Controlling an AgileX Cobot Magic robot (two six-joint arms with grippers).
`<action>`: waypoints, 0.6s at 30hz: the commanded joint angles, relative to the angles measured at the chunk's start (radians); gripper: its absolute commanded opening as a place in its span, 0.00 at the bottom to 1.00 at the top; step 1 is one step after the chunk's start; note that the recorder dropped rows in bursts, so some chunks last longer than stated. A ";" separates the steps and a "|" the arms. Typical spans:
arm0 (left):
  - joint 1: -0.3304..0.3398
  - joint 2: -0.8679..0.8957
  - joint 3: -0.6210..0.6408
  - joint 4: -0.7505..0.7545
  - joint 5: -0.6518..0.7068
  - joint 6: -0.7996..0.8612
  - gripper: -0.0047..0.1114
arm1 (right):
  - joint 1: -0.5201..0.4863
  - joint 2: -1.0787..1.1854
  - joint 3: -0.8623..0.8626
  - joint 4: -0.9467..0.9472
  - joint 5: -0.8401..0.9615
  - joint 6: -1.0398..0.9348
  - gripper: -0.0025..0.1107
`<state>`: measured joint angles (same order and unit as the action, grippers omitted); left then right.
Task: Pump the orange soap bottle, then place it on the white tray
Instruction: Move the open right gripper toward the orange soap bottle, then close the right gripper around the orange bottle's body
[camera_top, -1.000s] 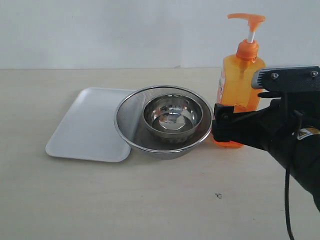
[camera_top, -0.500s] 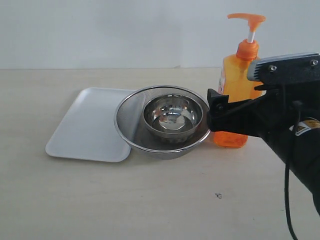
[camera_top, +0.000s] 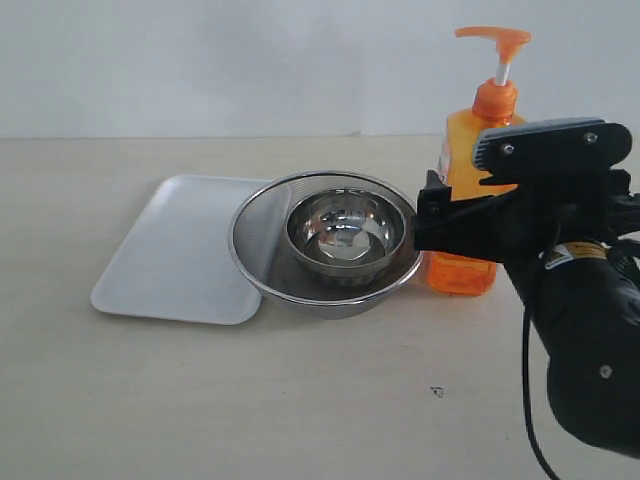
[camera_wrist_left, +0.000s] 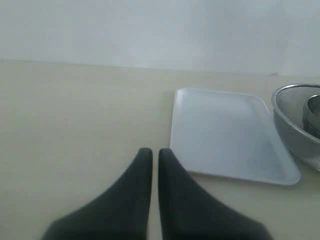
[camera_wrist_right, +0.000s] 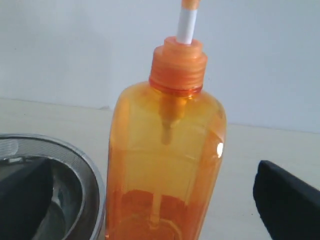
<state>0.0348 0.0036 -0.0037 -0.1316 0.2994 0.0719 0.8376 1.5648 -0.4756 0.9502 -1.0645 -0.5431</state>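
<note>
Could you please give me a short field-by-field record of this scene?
Bottle: orange soap bottle, upright on the table, right of the strainer, pump head up.
Tray: white tray, strainer at its right edge.
Strainer: holds a smaller steel bowl.
Right claw: open, straddling the bottle, gaps both sides.
Left claw: shut, near the tray.

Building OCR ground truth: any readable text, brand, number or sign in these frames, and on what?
Nothing legible.
White-and-red label on the bottle: seen edge-on, unreadable.
Yellow sticker on the right arm: too small to read.
</note>
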 joint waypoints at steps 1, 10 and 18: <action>0.002 -0.004 0.004 0.000 0.001 0.003 0.08 | -0.107 0.063 -0.070 0.016 0.011 0.029 0.93; 0.002 -0.004 0.004 0.000 -0.001 0.003 0.08 | -0.311 0.097 -0.188 -0.294 0.230 0.190 0.93; 0.002 -0.004 0.004 0.000 -0.001 0.003 0.08 | -0.320 0.206 -0.256 -0.281 0.184 0.142 0.93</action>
<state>0.0348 0.0036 -0.0037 -0.1316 0.2994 0.0719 0.5205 1.7400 -0.7127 0.6733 -0.8514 -0.3877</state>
